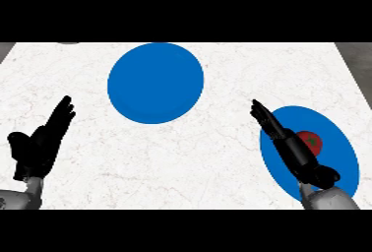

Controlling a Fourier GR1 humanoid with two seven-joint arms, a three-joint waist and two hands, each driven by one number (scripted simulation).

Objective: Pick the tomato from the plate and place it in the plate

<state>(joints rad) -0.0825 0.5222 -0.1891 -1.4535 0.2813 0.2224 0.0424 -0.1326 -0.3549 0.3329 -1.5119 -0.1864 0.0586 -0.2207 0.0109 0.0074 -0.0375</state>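
A red tomato [312, 141] with a green stem lies on a blue plate [340, 147] at the right of the counter. My right hand [285, 139] stands over that plate's left side, fingers straight and pointing away, just left of the tomato and partly covering it. A second blue plate [155, 81] sits at the back middle with nothing on it. My left hand [42, 139] rests open at the left, fingers up, well apart from both plates.
The white marble counter [189, 157] spreads between the two plates. A small dark object [69, 43] peeks in at the back left edge. Grey floor [356, 59] shows past the counter's right edge.
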